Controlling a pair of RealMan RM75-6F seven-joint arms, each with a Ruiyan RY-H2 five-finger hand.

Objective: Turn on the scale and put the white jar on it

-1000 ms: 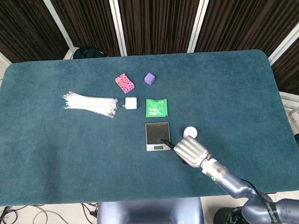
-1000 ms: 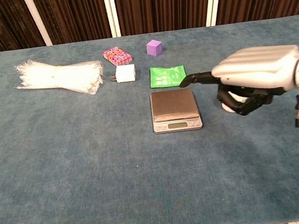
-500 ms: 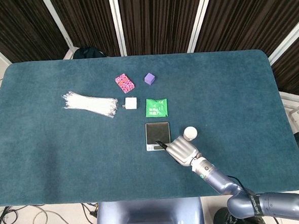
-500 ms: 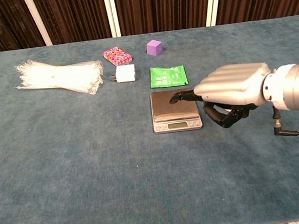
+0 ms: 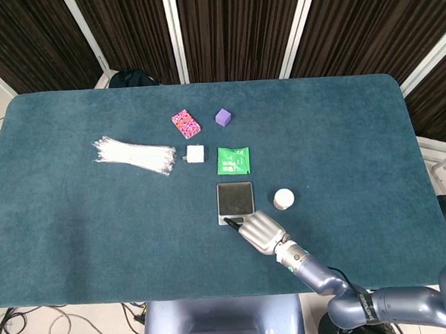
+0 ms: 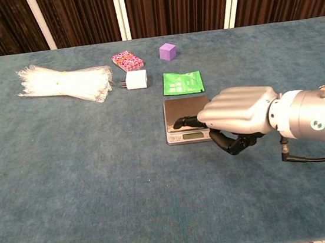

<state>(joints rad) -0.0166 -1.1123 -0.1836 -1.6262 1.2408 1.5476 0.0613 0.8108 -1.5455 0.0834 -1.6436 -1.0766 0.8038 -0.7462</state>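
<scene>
Head view first. Small flat digital scale with a dark platter (image 5: 235, 199) at mid-table, taken here as the landmark. Silver right hand (image 5: 260, 231) low over the scale's near edge, one dark fingertip (image 5: 230, 222) stretched onto the display-and-button strip, other fingers curled under, nothing held. Short round white jar with a white lid (image 5: 283, 200) upright just right of the scale, clear of it and of the hand. Green foil sachet (image 5: 233, 160) just beyond the scale; white plug adapter (image 5: 196, 153), pink patterned packet (image 5: 185, 124) and purple cube (image 5: 222, 118) further beyond and leftward; bundle of white cable ties (image 5: 135, 154) well to the left. Left hand nowhere in sight.

Chest view now. Scale (image 6: 187, 113) at centre, right hand (image 6: 237, 112) covering its right side, extended fingertip (image 6: 180, 122) down at the near strip above the display; contact with a button too small to confirm. Jar hidden behind the hand here.

Step in hand, by judgement: powering on. Next call: a firm press, a lift clear, then a reach right for the jar.

Against half a second ago: hand shifted left and nearer, fingertip dropped from above the scale to the front strip; jar, once partly masked, now fully exposed in the head view.
</scene>
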